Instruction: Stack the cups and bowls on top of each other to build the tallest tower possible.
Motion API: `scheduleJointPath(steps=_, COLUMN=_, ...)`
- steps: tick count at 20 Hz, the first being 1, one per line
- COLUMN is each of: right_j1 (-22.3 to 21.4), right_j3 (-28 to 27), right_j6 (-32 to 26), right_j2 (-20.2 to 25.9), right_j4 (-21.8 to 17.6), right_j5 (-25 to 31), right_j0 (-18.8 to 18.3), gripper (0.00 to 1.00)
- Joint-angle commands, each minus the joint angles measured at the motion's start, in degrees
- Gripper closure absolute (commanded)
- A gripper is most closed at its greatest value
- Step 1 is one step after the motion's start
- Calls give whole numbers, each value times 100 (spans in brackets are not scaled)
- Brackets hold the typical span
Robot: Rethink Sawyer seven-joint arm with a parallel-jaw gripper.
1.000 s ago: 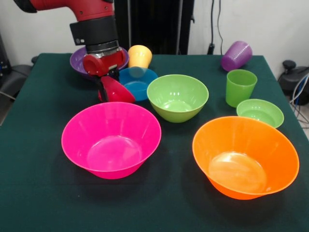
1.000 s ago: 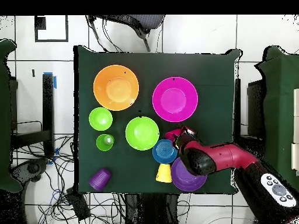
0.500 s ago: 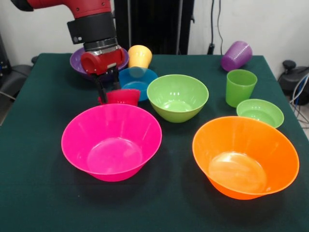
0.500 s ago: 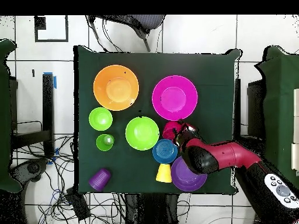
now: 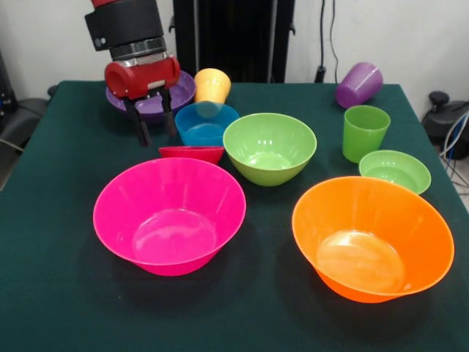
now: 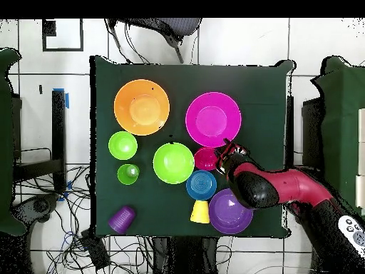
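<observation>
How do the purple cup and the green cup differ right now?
The purple cup lies tipped on its side at the table's far corner; the green cup stands upright, mouth up. The purple cup looks translucent, the green cup too. Both are small tapered tumblers, apart from the gripper, stacked on nothing.

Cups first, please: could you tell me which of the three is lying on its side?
The purple cup and the yellow cup; the green cup is not tipped over.

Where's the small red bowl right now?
Front view: the small red bowl sits tilted behind the pink bowl, left of the medium green bowl.
</observation>
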Motion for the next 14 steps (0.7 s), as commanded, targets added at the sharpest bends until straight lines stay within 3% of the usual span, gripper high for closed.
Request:
scheduleJointPath(steps=1, right_j1=-282, right_j3=101, right_j6=-518, right_j2=544, right_j4=294, right_j5=1051, right_j0=96, gripper=0)
scheduleJointPath(steps=4, right_j1=-318, right_j3=70, right_j6=-421, right_j2=535, right_j4=184, right_j5=918, right_j0=130, gripper=0)
scheduleJointPath(steps=9, right_j1=-207, right_j3=-36, right_j6=171, right_j2=-9, right_j4=-472, right_j5=171, right_j0=595, gripper=0)
scheduleJointPath(steps=14, right_j1=-150, right_j3=-92, right_j6=310, right_j2=-234, right_j4=-740, right_j5=-64, right_j0=776, gripper=0)
